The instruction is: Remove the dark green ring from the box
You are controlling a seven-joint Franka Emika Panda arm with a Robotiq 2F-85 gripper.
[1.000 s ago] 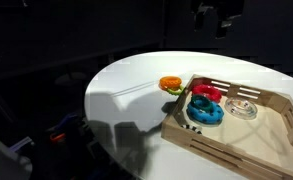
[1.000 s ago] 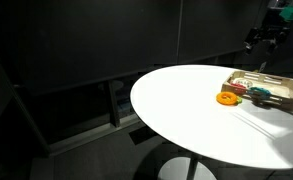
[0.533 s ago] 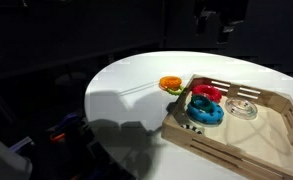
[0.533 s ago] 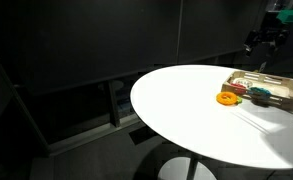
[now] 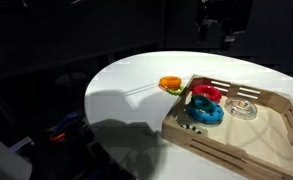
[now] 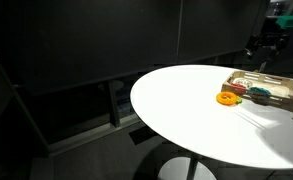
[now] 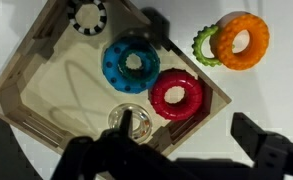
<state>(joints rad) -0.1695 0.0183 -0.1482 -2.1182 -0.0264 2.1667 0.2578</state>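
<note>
The box is a shallow light wooden tray on a round white table, seen in both exterior views. In the wrist view the black-and-white ring lies inside the box near its far wall, striped all the way round. Beside it in the box lie a blue ring, a red ring and a clear ring. My gripper is open and empty, high above the box, well apart from the black-and-white ring.
An orange ring rests on a light green toothed ring on the table just outside the box, also seen in an exterior view. The white table stretches away from the box. The surroundings are dark.
My gripper has drifted slightly sideways above the box. The rings and the box have not moved.
</note>
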